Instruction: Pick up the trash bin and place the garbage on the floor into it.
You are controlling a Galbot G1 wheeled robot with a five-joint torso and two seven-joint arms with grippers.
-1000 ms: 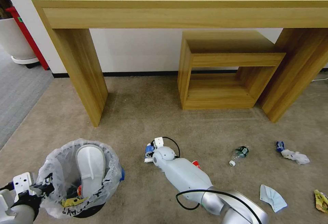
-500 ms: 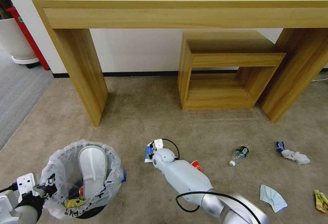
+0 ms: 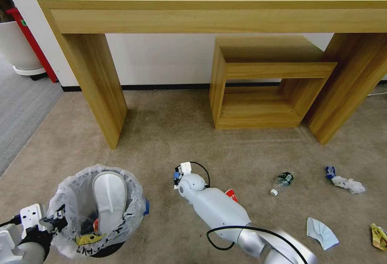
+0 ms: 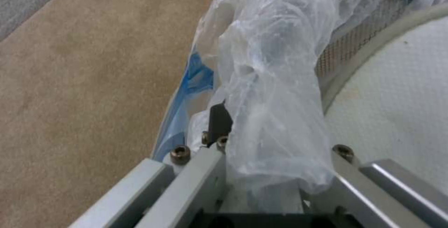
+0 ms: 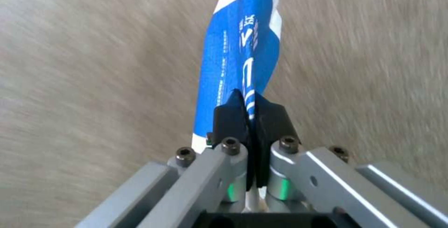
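The trash bin (image 3: pixel 130 215), black with a crinkly whitish bag, hangs at the lower left with a white slipper (image 3: pixel 109 197) upright inside. My left gripper (image 3: pixel 54 220) is shut on its near rim; the left wrist view shows the bag (image 4: pixel 271 81) bunched between the fingers (image 4: pixel 219 119). My right gripper (image 3: pixel 177 174) is low over the floor (image 3: pixel 169 135) in the middle, shut on a blue-and-white wrapper (image 5: pixel 243 53). Other garbage lies to the right: a small bottle (image 3: pixel 283 181), a tissue (image 3: pixel 347 184), a face mask (image 3: pixel 321 233), a yellow wrapper (image 3: pixel 379 236) and a red scrap (image 3: pixel 231 194).
A wooden desk (image 3: pixel 217 10) stands against the wall, its legs on the carpet, with an open wooden cube (image 3: pixel 266 82) under it. At the far left are a grey carpet strip (image 3: pixel 20 107) and a white planter (image 3: pixel 18 48).
The bin drifted slightly right and lower, then held still. The right wrist shifted a little, and less of the blue wrapper shows beside it in the head view.
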